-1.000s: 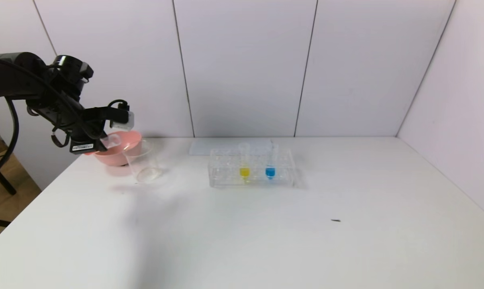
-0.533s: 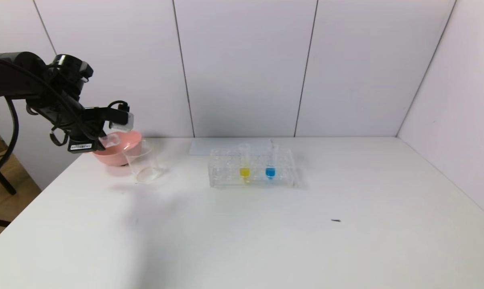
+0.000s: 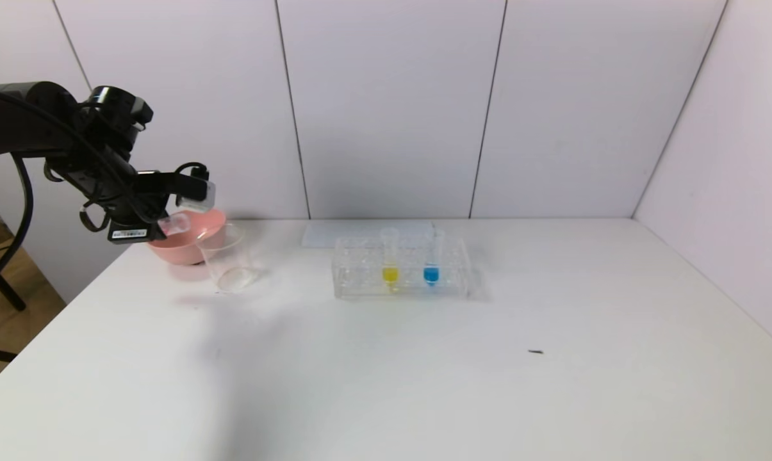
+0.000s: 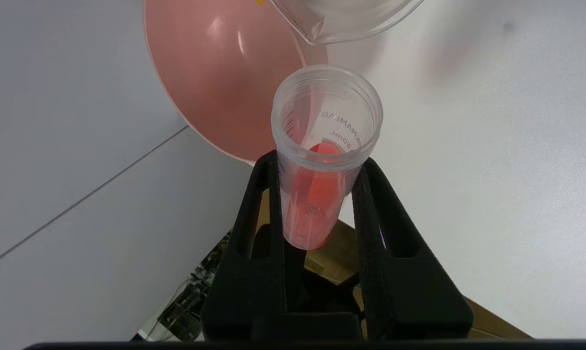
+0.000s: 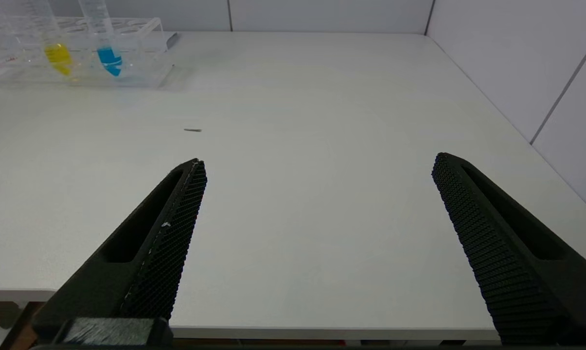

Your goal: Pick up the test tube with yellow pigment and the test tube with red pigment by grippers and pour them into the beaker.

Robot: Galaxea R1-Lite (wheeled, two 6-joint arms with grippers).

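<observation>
The left gripper pinches the red tube, tilted near the beaker; pouring looks unfinished. The yellow tube waits in the rack, and the right gripper idles, fingers spread.

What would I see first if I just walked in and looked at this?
First, the left gripper at the table's far left, holding the test tube with red pigment tipped beside the pink bowl and the beaker. Next, the bright test tube with yellow pigment and a blue-tipped tube standing in the clear rack mid-table.
</observation>
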